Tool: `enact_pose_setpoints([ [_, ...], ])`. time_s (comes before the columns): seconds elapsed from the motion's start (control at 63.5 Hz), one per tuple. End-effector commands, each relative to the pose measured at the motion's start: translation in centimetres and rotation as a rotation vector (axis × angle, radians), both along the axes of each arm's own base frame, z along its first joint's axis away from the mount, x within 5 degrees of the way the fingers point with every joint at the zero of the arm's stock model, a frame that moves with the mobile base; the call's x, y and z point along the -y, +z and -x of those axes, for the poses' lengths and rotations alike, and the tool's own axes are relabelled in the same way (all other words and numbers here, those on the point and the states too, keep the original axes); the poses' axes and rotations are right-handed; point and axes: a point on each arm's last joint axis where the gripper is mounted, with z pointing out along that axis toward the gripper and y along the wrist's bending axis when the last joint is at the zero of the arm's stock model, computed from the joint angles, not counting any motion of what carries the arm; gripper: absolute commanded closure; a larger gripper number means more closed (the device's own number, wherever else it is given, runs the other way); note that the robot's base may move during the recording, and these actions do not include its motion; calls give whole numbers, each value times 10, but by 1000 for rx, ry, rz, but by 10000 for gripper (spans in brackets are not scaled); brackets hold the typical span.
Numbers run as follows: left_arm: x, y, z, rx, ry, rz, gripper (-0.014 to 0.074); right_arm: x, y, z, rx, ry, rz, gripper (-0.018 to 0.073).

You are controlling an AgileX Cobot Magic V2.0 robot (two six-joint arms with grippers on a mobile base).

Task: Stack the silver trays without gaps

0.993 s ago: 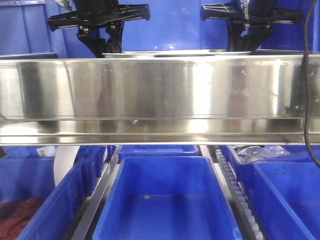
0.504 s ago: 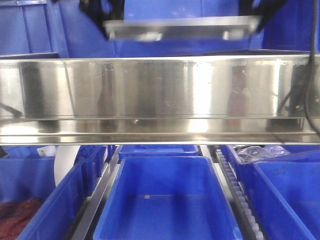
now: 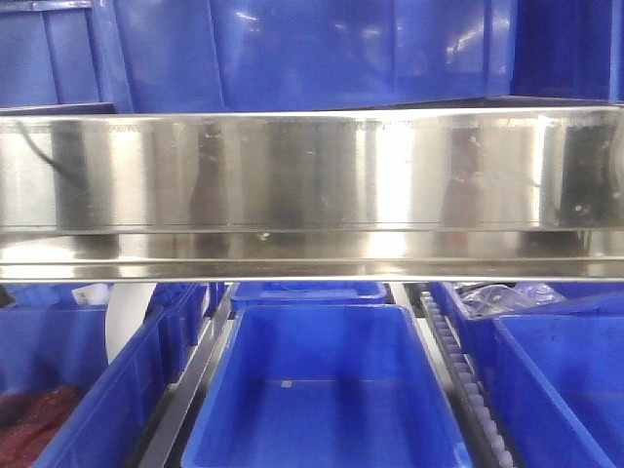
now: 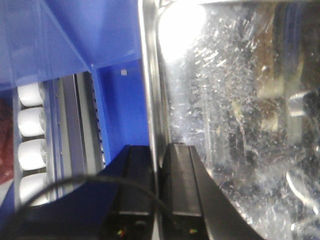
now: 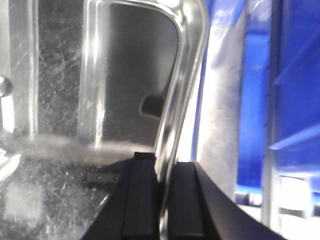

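The left gripper (image 4: pixel 159 152) and right gripper (image 5: pixel 163 167) each clench a thin rim of the silver tray (image 4: pixel 235 115), which hangs between them, outside the front view. If the arms move unevenly, the slick rim may slip or the tray may seat crooked, leaving a gap.

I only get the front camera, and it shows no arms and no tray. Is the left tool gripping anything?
Observer: Yes, the left tool is shut on the thin rim of a silver tray, one finger each side.
Operator: And the right tool?
Observer: The right tool pinches the rim of a silver tray too, by a rounded corner.
Operator: What's beside the left tool?
Observer: A blue bin wall and white rollers.
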Motion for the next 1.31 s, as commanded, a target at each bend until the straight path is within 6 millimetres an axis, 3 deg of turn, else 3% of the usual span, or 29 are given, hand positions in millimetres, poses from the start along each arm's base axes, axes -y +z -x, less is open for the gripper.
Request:
enact_pose_setpoints([
  [0.0, -4, 28, 30, 20, -58, 14, 641, -7, 34, 26, 91, 75, -49, 504],
  [0.615, -32, 21, 65, -47, -26, -45, 641, -34, 40, 54, 48, 95, -105, 504],
  [0.993, -43, 36, 83, -16, -25, -18, 641, -17, 45, 82, 68, 75, -83, 504],
  [1.292, -48, 46, 91, 10, -26, -3, 641, -15, 51, 87, 96, 77, -95, 504],
])
